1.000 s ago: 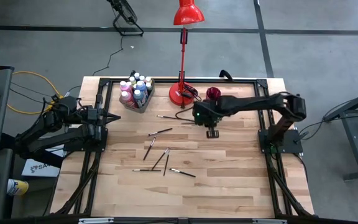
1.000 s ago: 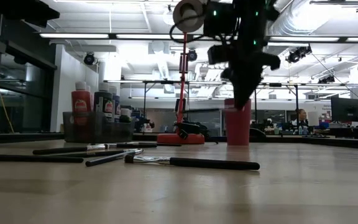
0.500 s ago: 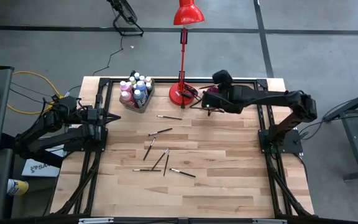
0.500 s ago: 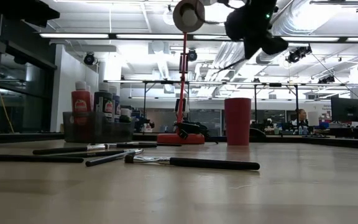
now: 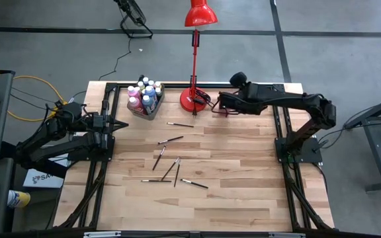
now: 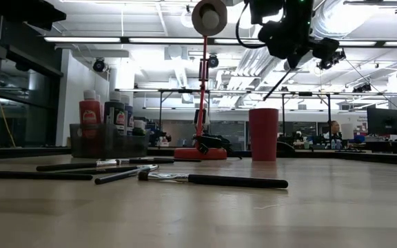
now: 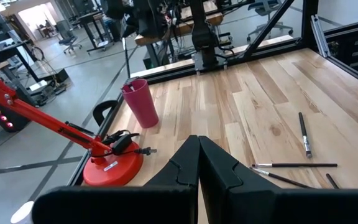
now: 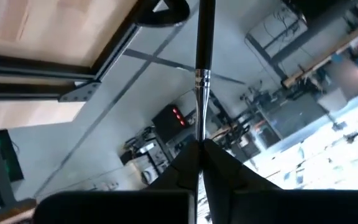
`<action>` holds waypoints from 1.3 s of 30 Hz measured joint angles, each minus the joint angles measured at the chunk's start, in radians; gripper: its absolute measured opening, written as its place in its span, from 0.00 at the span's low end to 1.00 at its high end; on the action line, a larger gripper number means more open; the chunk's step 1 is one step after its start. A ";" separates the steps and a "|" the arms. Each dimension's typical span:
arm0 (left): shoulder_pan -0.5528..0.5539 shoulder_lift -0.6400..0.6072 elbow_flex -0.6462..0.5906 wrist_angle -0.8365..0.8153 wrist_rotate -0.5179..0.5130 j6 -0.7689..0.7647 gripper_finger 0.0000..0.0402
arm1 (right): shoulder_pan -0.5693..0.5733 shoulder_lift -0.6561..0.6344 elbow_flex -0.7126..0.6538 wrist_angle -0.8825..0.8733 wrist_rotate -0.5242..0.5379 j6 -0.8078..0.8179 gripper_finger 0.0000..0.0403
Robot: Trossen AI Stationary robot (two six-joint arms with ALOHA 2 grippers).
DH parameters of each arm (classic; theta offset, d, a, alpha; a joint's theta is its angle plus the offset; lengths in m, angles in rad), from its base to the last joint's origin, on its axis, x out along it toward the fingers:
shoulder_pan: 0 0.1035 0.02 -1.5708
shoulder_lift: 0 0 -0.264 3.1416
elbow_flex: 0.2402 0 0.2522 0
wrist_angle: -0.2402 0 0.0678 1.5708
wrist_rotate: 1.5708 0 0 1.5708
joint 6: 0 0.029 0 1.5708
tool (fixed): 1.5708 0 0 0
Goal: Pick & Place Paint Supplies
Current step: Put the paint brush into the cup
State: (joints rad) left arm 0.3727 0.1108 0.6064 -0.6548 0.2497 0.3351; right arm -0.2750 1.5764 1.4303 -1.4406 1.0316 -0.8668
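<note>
My right gripper (image 5: 221, 104) hangs high over the table's far side, shut on a thin dark paintbrush (image 6: 276, 83). The brush slants down from it toward the dark red cup (image 6: 262, 134), ending above the rim. Several more paintbrushes (image 5: 170, 140) lie flat on the table's middle. The paint bottles (image 5: 142, 94) stand in the grey bin (image 6: 109, 141) at the far left. My left gripper (image 5: 122, 123) waits shut at the table's left edge, holding nothing. My right gripper pinches the paintbrush between its two fingertips, at the thin end just short of the metal ferrule (image 8: 198, 134). The dark handle (image 8: 204, 31) sticks out straight ahead of the fingers, in line with them. The brush is lifted clear and slants downward over the cup.
A red desk lamp stands with its base (image 5: 192, 100) between the bin and the cup, its pole rising to the shade (image 5: 200, 13). A black frame rail (image 5: 197, 84) runs along the far edge. Bare wood lies toward the near edge (image 5: 197, 211).
My right gripper has risen from low over the table's middle and gone toward the far edge, to above the cup. It has rolled and tipped from pointing down to a shallow slant. The brush now shows below it, over the cup.
</note>
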 joint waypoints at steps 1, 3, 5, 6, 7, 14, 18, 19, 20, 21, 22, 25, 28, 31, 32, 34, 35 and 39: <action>0.000 0.000 0.000 0.000 0.000 0.000 0.00 | 0.000 0.002 0.000 0.000 -0.007 -0.008 0.01; 0.000 0.000 0.000 0.000 0.000 0.000 0.00 | -0.004 0.014 -0.008 0.020 -0.017 -0.029 0.01; 0.000 0.000 0.000 0.000 0.000 0.000 0.00 | -0.011 0.035 -0.010 0.027 -0.016 -0.042 0.01; 0.000 0.000 0.000 0.000 0.000 0.000 0.00 | -0.017 0.044 -0.011 0.035 -0.019 -0.044 0.01; 0.000 0.000 0.000 0.000 0.000 0.000 0.00 | -0.022 0.062 -0.011 0.048 -0.016 -0.052 0.01; 0.000 0.000 0.000 0.000 0.000 0.000 0.00 | -0.022 0.133 -0.011 0.062 -0.019 -0.029 0.01; 0.000 0.000 0.000 0.000 0.000 0.000 0.00 | -0.022 0.143 -0.011 0.070 -0.019 0.025 0.04; 0.000 0.000 0.000 0.000 0.000 0.000 0.00 | -0.022 0.144 -0.011 0.072 -0.023 0.038 0.06; 0.000 0.000 0.000 0.000 0.000 0.000 0.00 | -0.022 0.144 -0.011 0.074 -0.032 0.051 0.08; 0.000 0.000 0.000 0.000 0.000 0.000 0.00 | -0.022 0.145 -0.011 0.076 -0.044 0.058 0.10; 0.000 0.000 0.000 0.000 0.000 0.000 0.00 | -0.022 0.145 -0.011 0.076 -0.054 0.069 0.12; 0.000 0.000 0.000 0.000 0.000 0.000 0.00 | -0.022 0.145 -0.011 0.076 -0.071 0.111 0.18; 0.000 0.000 0.000 0.000 0.000 0.000 0.00 | -0.022 0.145 -0.011 0.085 -0.073 0.187 0.24; 0.000 0.000 0.000 0.000 0.000 0.000 0.00 | -0.017 0.131 -0.011 0.120 -0.075 0.330 0.29; 0.000 0.000 0.000 0.000 0.000 0.000 0.00 | -0.012 0.121 -0.011 0.134 -0.077 0.389 0.31; 0.000 0.000 0.000 0.000 0.000 0.000 0.00 | -0.001 0.087 -0.011 0.159 -0.118 0.517 0.33; 0.000 0.000 0.000 0.000 0.000 0.000 0.00 | 0.006 0.074 -0.010 0.175 -0.164 0.583 0.34; 0.000 0.000 0.000 0.000 0.000 0.000 0.00 | 0.039 0.041 -0.009 0.271 -0.447 0.838 0.36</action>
State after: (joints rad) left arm 0.3729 0.1108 0.6064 -0.6548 0.2497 0.3351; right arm -0.2355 1.6172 1.4212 -1.1697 0.5850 -0.0284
